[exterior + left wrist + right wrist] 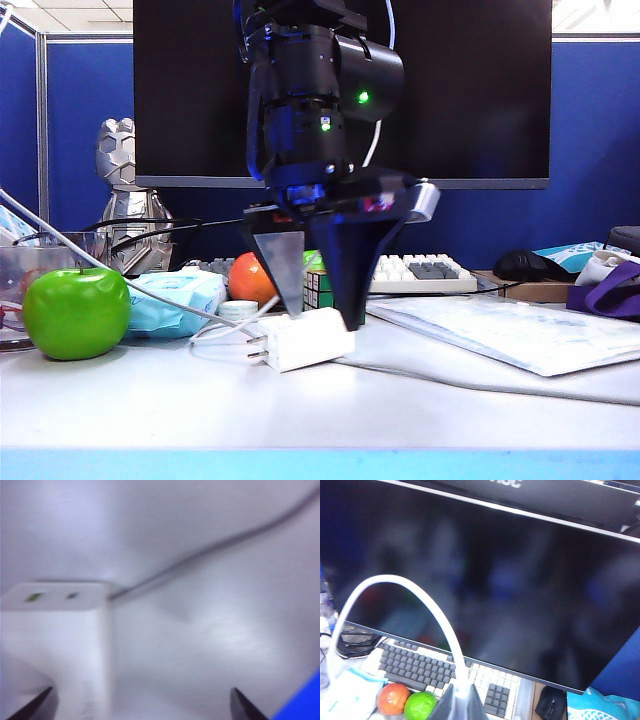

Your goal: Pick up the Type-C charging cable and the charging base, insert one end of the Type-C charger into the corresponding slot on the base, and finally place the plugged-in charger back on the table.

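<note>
Exterior view: Found the left gripper (318, 300) pointing straight down at mid-scene, jaws spread wide, nothing held. Saw the charging base (305, 340) lying on the table (150, 410) just beneath the fingertips, prongs turned away from the gripper toward a green apple (77, 312). Noted a duller grey cord (450, 380) trailing off across the table on the gripper's far side. Spotted a stretch of the Type-C charging cable (375, 145) behind the arm, above the fingers. Could not make out the right gripper here.

Left wrist view: Saw both dark fingertips (30, 707) of the left gripper (140, 709) set far apart and gripping nothing. Found the charging base (60, 630) blurred, close against one finger and partly inside the gap, resting on the table (225, 630). Noted the grey cord (210, 550) running away beyond the base.

Right wrist view: Found the right gripper (460, 707) raised off the table, closed tight on the Type-C charging cable (420, 595), looping up out of the jaws and arching over to one side. Saw a dark monitor (495, 580) ahead of the gripper, with a keyboard (420, 665) below it.
</note>
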